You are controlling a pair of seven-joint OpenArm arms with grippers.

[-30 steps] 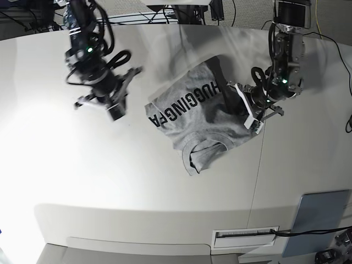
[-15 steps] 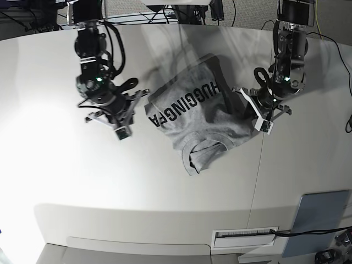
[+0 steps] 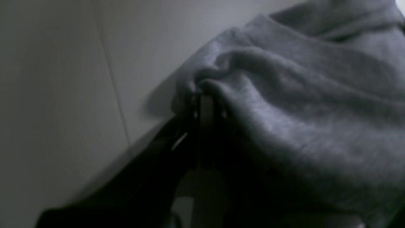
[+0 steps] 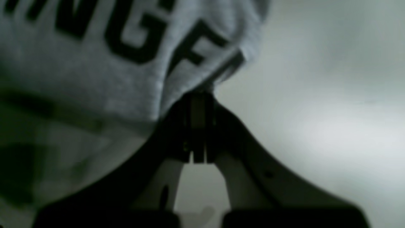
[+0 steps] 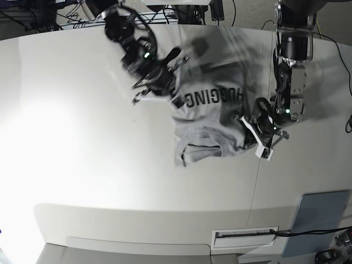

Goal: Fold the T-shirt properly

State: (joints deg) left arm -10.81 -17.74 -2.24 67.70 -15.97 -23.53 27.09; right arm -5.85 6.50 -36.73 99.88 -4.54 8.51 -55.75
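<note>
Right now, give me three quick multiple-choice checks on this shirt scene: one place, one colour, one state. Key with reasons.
1. Where does the T-shirt lie on the table in the base view?
A. near left corner
B. far side, right of centre
C. on the grey-blue pad

2. What colour is the lettering on the T-shirt?
A. black
B. red
C. white

3. What is the right gripper doing?
A. open above bare table
B. shut on nothing
C. shut on the T-shirt's edge

Key:
1 B: the base view shows the T-shirt between the two arms, toward the far edge; the grey-blue pad sits apart at the near right.
2 A: the block capitals read black on grey in both the base and right wrist views.
3 C: the right wrist view shows the jaws closed with the printed fabric pinched at their tips. The left gripper likewise pinches plain fabric.
</note>
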